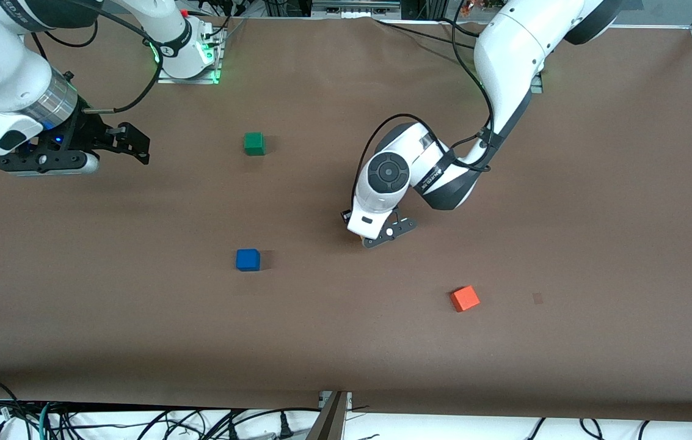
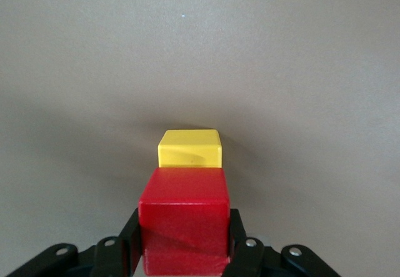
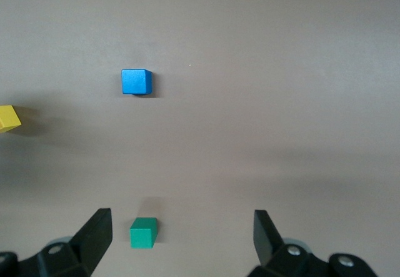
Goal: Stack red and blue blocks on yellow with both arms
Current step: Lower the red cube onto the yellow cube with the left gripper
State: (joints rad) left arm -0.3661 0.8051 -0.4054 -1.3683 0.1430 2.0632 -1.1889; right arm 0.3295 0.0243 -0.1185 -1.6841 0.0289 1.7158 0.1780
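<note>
The left gripper (image 2: 184, 255) is pinching the red cube (image 2: 184, 217) between its fingers (image 2: 240, 255), carrying it low over the middle of the table (image 1: 565, 214) so that it can be set on the yellow cube (image 2: 189, 148). In the left wrist view the yellow cube is sitting on the table just past the red one, so the red cube is not yet squarely over it — a small further alignment seems needed before lowering. From the front camera the left arm's wrist is hiding both cubes.

The blue cube (image 1: 248, 260) is resting on the table, well apart from the left gripper and toward the right arm's end, nearer to the front camera than the green cube (image 1: 254, 143). It is probably lying untouched because it goes on the stack second, after the red one.

The right gripper (image 1: 132, 143) is waiting over the table at the right arm's end, its fingers (image 3: 94, 236) spread wide and holding nothing (its wrist view shows the green cube between them, lying on the table below). An orange cube (image 1: 465, 298) is lying toward the left arm's end, nearer to the front camera than the left gripper — it has no part in the stack.
</note>
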